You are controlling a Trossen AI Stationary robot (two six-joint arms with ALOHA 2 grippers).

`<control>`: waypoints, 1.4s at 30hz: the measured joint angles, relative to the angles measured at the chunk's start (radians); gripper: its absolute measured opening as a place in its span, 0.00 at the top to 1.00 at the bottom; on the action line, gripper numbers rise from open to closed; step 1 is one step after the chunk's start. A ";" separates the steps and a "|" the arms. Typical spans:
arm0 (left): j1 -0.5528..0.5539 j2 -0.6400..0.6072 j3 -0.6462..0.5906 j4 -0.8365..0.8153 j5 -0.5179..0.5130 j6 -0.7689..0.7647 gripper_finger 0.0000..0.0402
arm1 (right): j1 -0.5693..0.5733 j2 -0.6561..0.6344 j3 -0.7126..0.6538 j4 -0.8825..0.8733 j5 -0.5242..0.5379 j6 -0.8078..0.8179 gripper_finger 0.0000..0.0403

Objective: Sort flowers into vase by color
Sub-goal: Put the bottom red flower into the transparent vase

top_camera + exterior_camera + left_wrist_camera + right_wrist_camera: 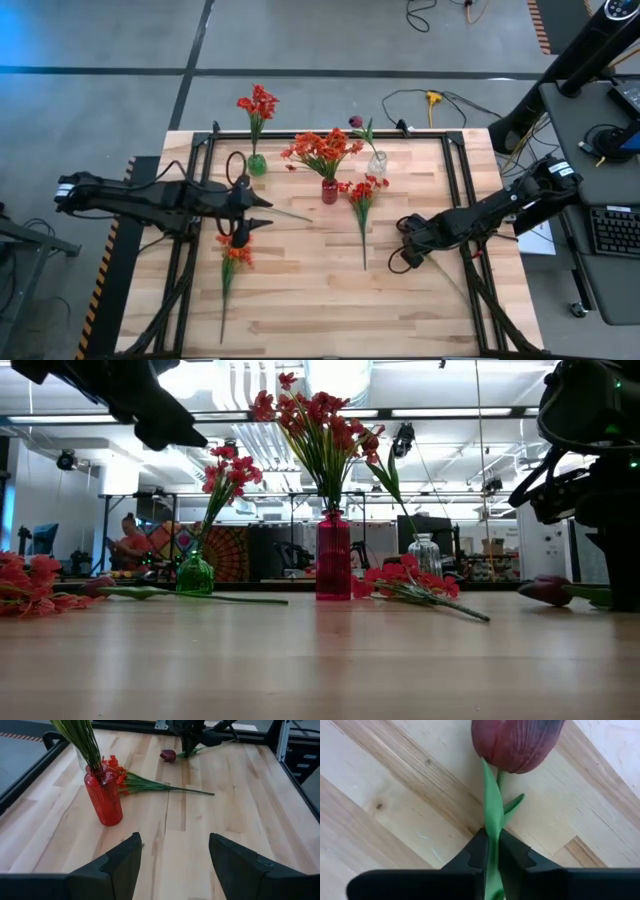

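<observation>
Two grippers: right low over the wooden table [300,290], left raised well above it
Right gripper [490,851]: centre-right of the high view, jaws pinching the green stem of a dark maroon tulip [516,742] lying on the table
Left gripper [172,860]: centre-left, jaws spread, holding nothing
Red ribbed glass vase [103,795]: upper middle, stuffed with orange-red flowers [322,150]

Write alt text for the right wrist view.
The right gripper is shut on the green stem of a dark maroon tulip, just below the bloom. The flower lies over the light wooden table.
</observation>
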 joint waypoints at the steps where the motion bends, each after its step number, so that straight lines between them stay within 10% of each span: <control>1: 0.000 0.005 0.000 0.000 0.000 0.001 0.46 | 0.000 0.000 0.000 0.000 0.000 0.000 0.94; 25: 0.000 -0.021 0.010 0.045 -0.045 0.052 0.46 | -0.128 -0.037 0.295 0.020 0.031 -0.300 0.96; 42: 0.000 -0.015 0.010 0.048 -0.051 0.051 0.46 | -0.299 -0.055 0.331 0.509 0.024 -0.852 0.96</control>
